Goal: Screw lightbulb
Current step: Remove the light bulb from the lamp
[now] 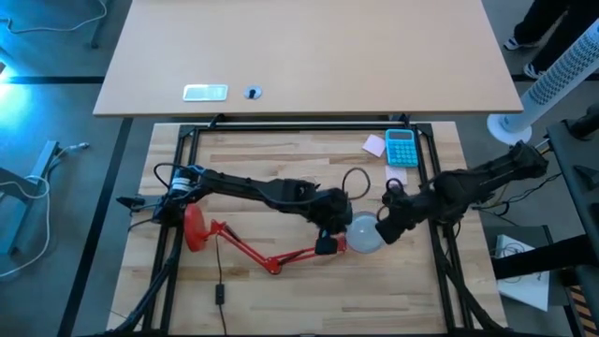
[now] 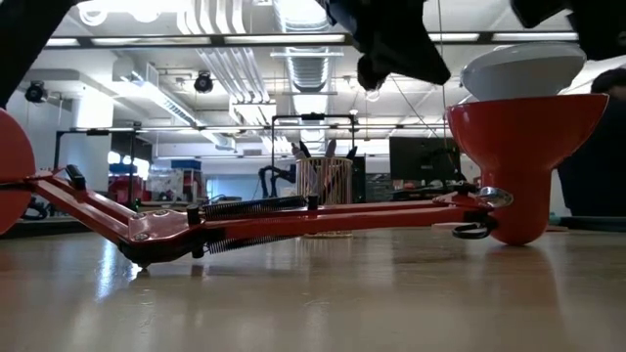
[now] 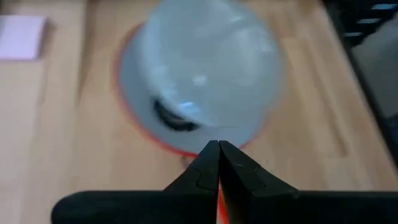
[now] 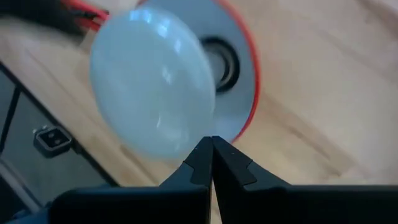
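Observation:
The red desk lamp lies on the wooden table, with its round base [image 1: 194, 229] at the left and its jointed arm [image 1: 271, 262] running to the cone shade [image 1: 348, 245], which opens upward. The white lightbulb [image 1: 363, 232] rests in the shade, its dome above the rim [image 2: 523, 68]. In the right wrist view the dark socket [image 4: 219, 59] shows beside the bulb [image 4: 152, 87]. My left gripper [image 1: 335, 239] is shut at the shade's left side, and its tips [image 3: 217, 146] are by the rim. My right gripper [image 1: 382, 234] is shut at the shade's right side, close to the bulb [image 4: 210, 142]. I see no touch.
A blue calculator [image 1: 401, 147] and a pink note [image 1: 374, 144] lie at the far right. A black cable loop [image 1: 356, 183] is on my left arm's wrist. The lamp's cord [image 1: 220, 281] runs toward the near edge. A black frame [image 1: 187, 140] borders the table.

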You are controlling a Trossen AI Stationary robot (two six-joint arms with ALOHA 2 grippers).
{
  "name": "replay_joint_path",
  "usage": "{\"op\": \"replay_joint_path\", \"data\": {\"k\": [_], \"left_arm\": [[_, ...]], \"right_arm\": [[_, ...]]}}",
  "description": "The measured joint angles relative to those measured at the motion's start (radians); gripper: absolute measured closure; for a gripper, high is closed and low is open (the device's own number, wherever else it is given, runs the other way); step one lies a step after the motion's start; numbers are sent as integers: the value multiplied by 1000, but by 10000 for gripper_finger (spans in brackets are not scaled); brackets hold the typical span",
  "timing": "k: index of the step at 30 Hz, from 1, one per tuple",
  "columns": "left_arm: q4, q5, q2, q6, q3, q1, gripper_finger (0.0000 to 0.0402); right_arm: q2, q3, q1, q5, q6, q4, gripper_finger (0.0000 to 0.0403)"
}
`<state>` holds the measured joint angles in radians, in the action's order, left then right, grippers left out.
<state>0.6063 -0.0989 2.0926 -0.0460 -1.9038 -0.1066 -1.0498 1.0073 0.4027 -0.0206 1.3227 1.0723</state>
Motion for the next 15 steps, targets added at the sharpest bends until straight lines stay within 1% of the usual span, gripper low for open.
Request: {"op": "replay_joint_path", "data": {"k": [3,6,11,15], "left_arm": [[-8,5,2,14,1,14,401],[-42,3,11,39,1,13,401],[-58,-17,39,36,2,1,401],[-61,-23,45,22,3,-29,401]], "right_arm": [[-13,0,55,3,70,1,403],[-30,0,80,1,104,-5,403],[-44,0,64,-24,93,-13,403],[-39,0,10,-48,32,-13,403]]}}
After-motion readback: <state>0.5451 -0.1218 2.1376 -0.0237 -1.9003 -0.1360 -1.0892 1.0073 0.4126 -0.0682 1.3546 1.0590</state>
